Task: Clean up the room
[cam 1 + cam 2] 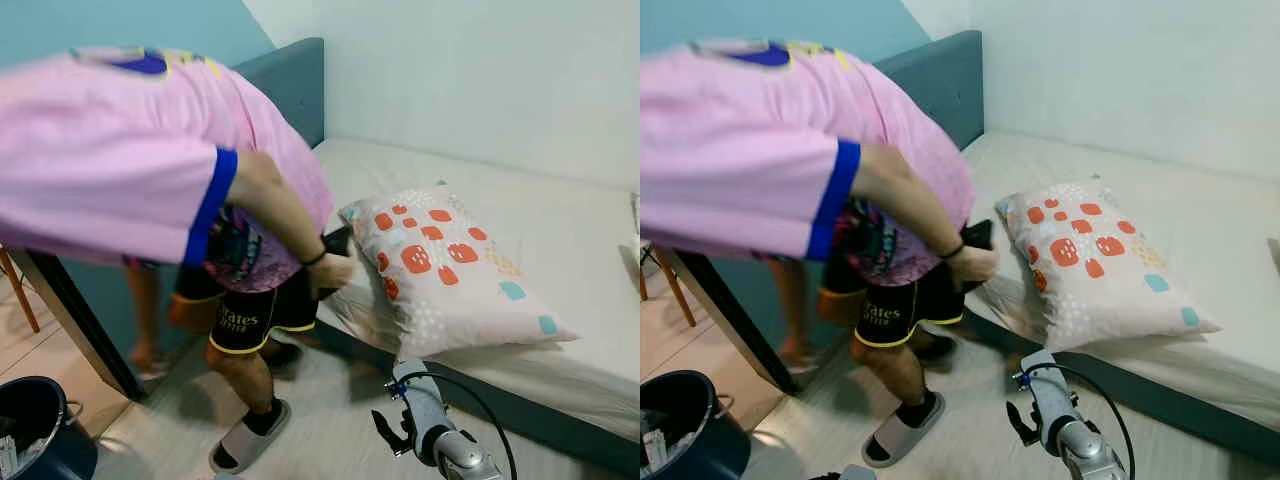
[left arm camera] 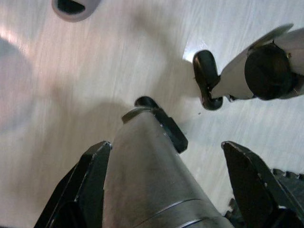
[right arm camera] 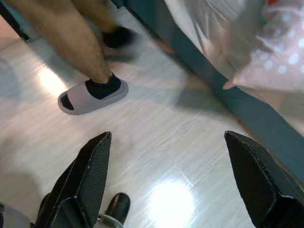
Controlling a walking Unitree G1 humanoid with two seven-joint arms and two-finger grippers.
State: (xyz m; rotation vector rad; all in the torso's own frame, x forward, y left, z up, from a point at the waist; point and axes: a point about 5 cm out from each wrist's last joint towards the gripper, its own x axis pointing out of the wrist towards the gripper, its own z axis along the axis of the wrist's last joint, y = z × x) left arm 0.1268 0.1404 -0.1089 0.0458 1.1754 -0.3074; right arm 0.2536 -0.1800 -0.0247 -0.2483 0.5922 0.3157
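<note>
Soft rectangular pillow [image 1: 447, 270] mid-frame on bed [image 1: 560, 225], person [image 1: 150, 170] bending left; round dark bin [image 1: 35, 425] lower left; both grippers' jaws spread over glossy floor [image 3: 156, 142]

Pink shirt [image 1: 120, 150] with blue cuffs, orange-patterned white pillow [image 1: 445, 270], teal bed frame [image 1: 290, 85], navy bucket [image 1: 40, 425], pale floor [image 3: 156, 142].

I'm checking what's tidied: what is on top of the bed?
A patterned pillow lies on the bed, overhanging its edge. A bending person covers the headboard end, so anything there is hidden.

One person [image 1: 150, 160], one pillow [image 1: 445, 270], one bed [image 1: 560, 230], one bucket [image 1: 40, 425].
</note>
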